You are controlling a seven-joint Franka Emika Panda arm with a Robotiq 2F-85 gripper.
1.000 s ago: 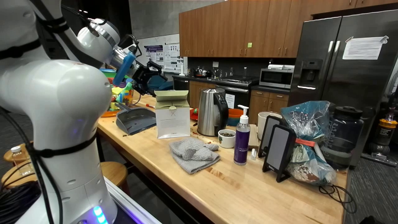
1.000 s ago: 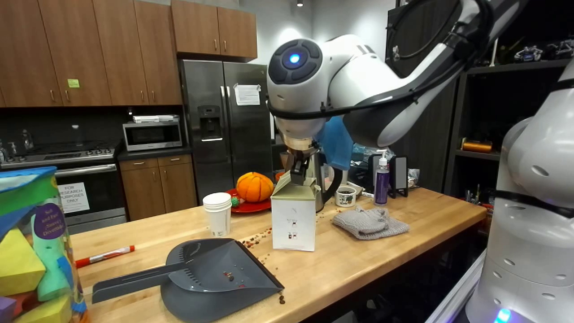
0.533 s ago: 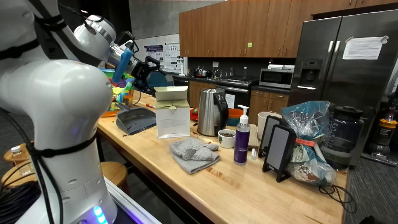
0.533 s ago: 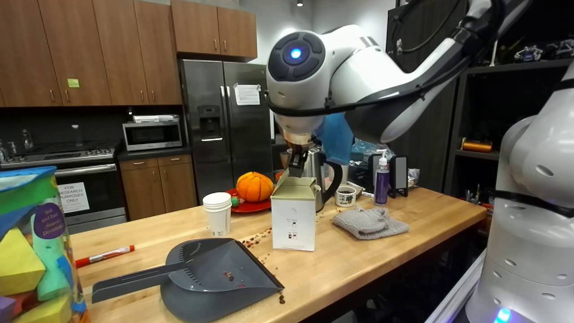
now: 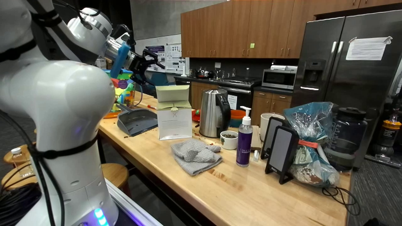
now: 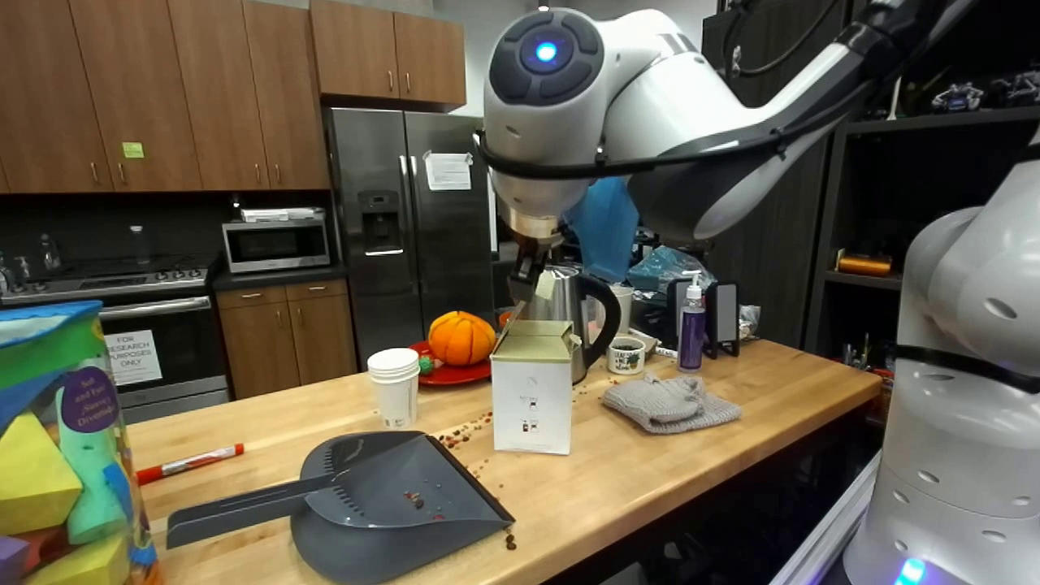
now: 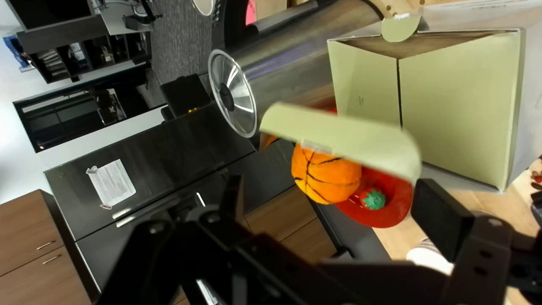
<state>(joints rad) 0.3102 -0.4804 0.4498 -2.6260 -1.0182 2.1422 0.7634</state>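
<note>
My gripper (image 5: 157,75) stands open above and behind a white box (image 5: 174,124) with a pale green inside, its fingers spread wide with nothing held. In the wrist view the box's lid flap (image 7: 343,137) sticks up close to the right finger pad (image 7: 440,220); whether they touch I cannot tell. Two inner flaps (image 7: 457,106) cover most of the box opening, leaving a narrow gap by a rounded tab. Seen in an exterior view, the dark fingertips (image 6: 522,286) hang just over the raised lid. A steel kettle (image 5: 209,113) stands beside the box.
A grey dustpan (image 6: 390,496) with scattered bits lies near the box. Around are stacked paper cups (image 6: 394,386), a red plate (image 6: 447,374) with an orange pumpkin (image 6: 461,338), a grey cloth (image 5: 196,155), a small bowl (image 5: 229,140), a purple pump bottle (image 5: 244,141) and speakers (image 5: 281,153).
The gripper has risen. The lid flap, earlier folded lower, now stands more upright. The box itself has stayed put.
</note>
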